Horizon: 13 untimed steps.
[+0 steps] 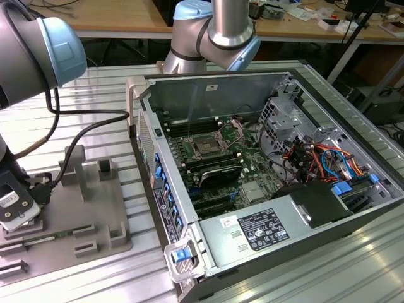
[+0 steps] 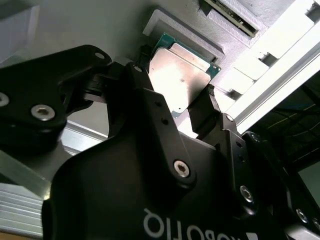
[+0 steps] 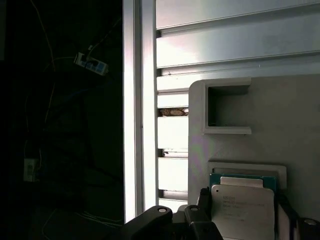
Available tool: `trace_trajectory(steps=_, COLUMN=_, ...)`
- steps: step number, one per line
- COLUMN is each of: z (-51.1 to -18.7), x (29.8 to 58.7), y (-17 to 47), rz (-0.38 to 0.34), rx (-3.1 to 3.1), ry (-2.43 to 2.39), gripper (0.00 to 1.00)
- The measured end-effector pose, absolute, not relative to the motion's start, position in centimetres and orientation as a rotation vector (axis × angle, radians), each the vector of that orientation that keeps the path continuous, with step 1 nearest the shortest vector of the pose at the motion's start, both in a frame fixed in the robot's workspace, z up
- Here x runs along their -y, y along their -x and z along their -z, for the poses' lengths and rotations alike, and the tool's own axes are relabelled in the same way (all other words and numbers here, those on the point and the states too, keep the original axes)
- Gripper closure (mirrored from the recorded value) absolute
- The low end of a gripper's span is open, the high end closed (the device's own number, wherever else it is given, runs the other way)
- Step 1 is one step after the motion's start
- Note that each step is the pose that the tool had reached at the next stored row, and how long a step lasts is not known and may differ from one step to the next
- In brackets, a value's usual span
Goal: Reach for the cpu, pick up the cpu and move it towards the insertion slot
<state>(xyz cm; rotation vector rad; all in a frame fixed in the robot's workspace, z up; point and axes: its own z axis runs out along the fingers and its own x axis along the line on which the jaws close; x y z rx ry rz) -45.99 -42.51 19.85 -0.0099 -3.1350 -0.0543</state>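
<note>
The cpu (image 2: 180,80) is a flat silvery square with a thin green rim, and it sits between my two black fingers in both wrist views. My gripper (image 2: 176,79) is shut on it, one finger (image 2: 142,67) on each side edge. In the first wrist view the cpu (image 3: 243,212) hangs just over the grey tray's shallow square recess (image 3: 247,167), where its own green edge shows. In the exterior view my gripper (image 1: 22,211) is low over the grey tray (image 1: 95,208) at the far left. The insertion slot (image 1: 207,144) lies inside the open computer case, its silver frame (image 1: 233,129) hinged up.
The open computer case (image 1: 265,164) stands to the exterior view's right of the tray, its tall side wall (image 1: 151,158) between tray and socket. Raised grey blocks (image 1: 72,167) stand on the tray. A black cable (image 1: 88,123) loops from the arm. The table is ribbed aluminium (image 3: 225,45).
</note>
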Motion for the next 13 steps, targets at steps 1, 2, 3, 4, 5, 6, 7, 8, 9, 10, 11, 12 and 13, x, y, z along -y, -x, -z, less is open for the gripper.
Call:
trace_trajectory(steps=1, z=-19.85, x=42.51, y=45.99, rz=0.054, rx=3.135, ry=0.010, gripper=0.45)
trace_trajectory(steps=2, z=-19.85, x=42.51, y=45.99, rz=0.054, rx=3.135, ry=0.010, gripper=0.45)
trace_trajectory(steps=3, z=-19.88, x=42.51, y=45.99, rz=0.054, rx=3.135, ry=0.010, gripper=0.45)
trace_trajectory(steps=4, z=-19.90, x=42.51, y=45.99, rz=0.054, rx=3.135, ry=0.010, gripper=0.45)
trace_trajectory(steps=5, z=-19.91, x=42.51, y=45.99, rz=0.054, rx=3.135, ry=0.010, gripper=0.45)
trace_trajectory(steps=6, z=-19.91, x=42.51, y=45.99, rz=0.054, rx=3.135, ry=0.010, gripper=0.45)
trace_trajectory(steps=7, z=-19.91, x=42.51, y=45.99, rz=0.054, rx=3.135, ry=0.010, gripper=0.45)
trace_trajectory(steps=8, z=-19.94, x=42.51, y=45.99, rz=0.054, rx=3.135, ry=0.010, gripper=0.45)
trace_trajectory(steps=9, z=-20.04, x=42.51, y=45.99, rz=0.054, rx=3.135, ry=0.010, gripper=0.45)
trace_trajectory(steps=10, z=-20.09, x=42.52, y=45.99, rz=0.054, rx=3.135, ry=0.010, gripper=0.45)
trace_trajectory(steps=11, z=-20.12, x=42.52, y=45.98, rz=0.054, rx=3.136, ry=0.010, gripper=0.45)
trace_trajectory(steps=12, z=-20.20, x=42.52, y=45.98, rz=0.054, rx=3.137, ry=0.010, gripper=0.45)
trace_trajectory(steps=13, z=-20.28, x=42.52, y=45.98, rz=0.054, rx=3.137, ry=0.010, gripper=0.45)
